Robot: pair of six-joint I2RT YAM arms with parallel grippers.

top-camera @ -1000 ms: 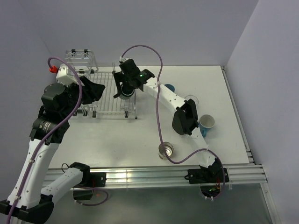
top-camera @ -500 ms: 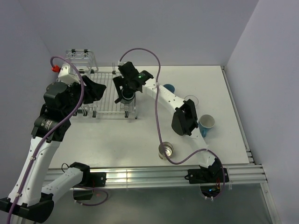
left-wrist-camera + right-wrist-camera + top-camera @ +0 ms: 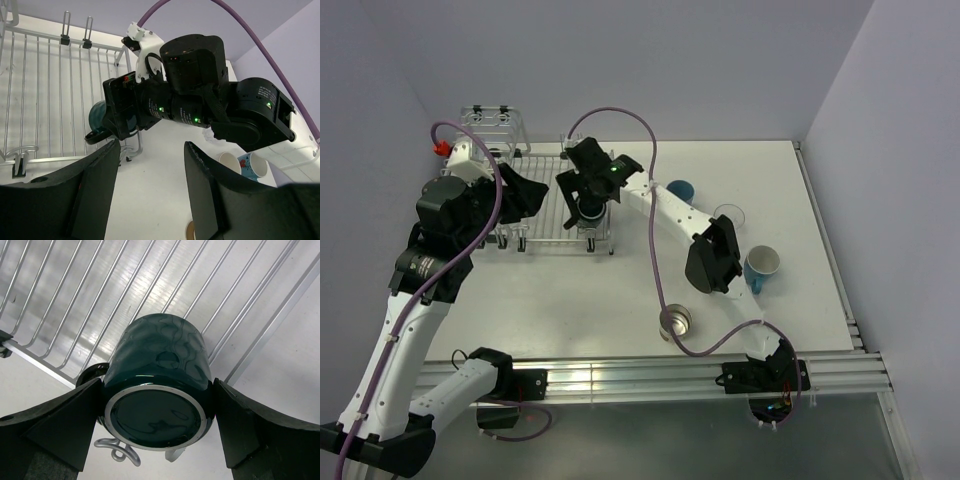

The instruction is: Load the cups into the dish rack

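Note:
My right gripper (image 3: 588, 205) is shut on the dark teal mug (image 3: 160, 375), one finger on each side, its base toward the wrist camera. The mug hangs over the right edge of the silver wire dish rack (image 3: 545, 195); the rack's grid (image 3: 100, 300) lies behind it. The mug also shows in the left wrist view (image 3: 97, 116). My left gripper (image 3: 150, 200) is open and empty, above the rack (image 3: 50, 100). On the table to the right are a blue tumbler (image 3: 680, 189), a clear glass (image 3: 730, 214), a blue mug with white inside (image 3: 762, 263) and a steel cup (image 3: 675, 321).
The rack's taller basket section (image 3: 492, 125) stands at the back left. A cream mug (image 3: 231, 161) sits next to the blue mug (image 3: 257, 165) in the left wrist view. The right arm's elbow (image 3: 712, 255) hangs over the table's middle right. Purple walls close in the table.
My right gripper has moved a little toward the table's front and down toward the rack with the teal mug in it. My left arm has shifted slightly.

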